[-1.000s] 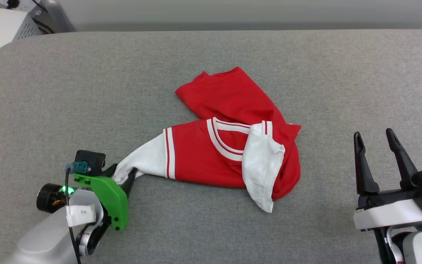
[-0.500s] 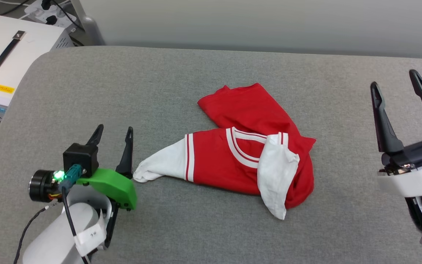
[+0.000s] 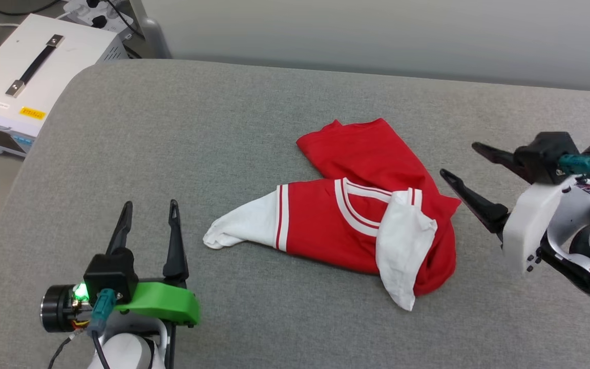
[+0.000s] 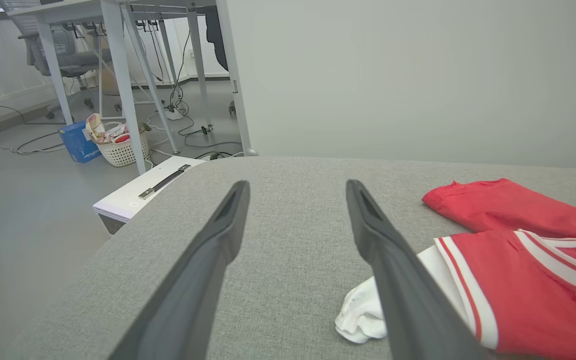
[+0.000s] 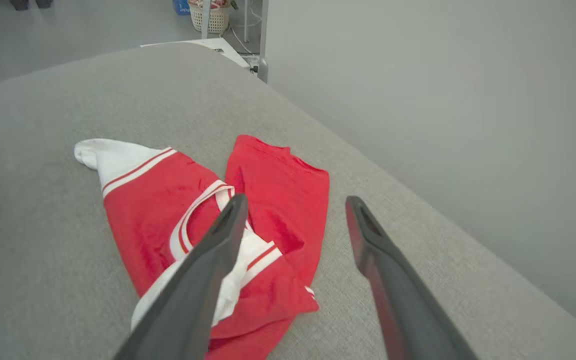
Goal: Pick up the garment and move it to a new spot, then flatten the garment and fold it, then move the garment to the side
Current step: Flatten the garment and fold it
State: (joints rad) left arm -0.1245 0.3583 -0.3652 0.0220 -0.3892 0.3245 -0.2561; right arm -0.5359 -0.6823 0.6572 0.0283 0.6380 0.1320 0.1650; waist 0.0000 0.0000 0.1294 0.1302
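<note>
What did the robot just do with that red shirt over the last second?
The left fingers let go of the white sleeve and drew back, open. The right fingers, open, swung round to point at the garment. The garment kept its crumpled shape on the grey surface.

Robotics lab or office workroom. Grey fabric-covered worktop (image 3: 223,113) against a plain grey wall (image 3: 377,36). White equipment box with black handle (image 3: 64,61) beside the worktop's far left corner, power strip (image 3: 87,10) behind it. Left wrist view: white-legged desks (image 4: 120,75), office chair (image 4: 43,50), loose cables (image 4: 194,132) on grey floor, white basket (image 4: 123,150), blue box (image 4: 80,145).
</note>
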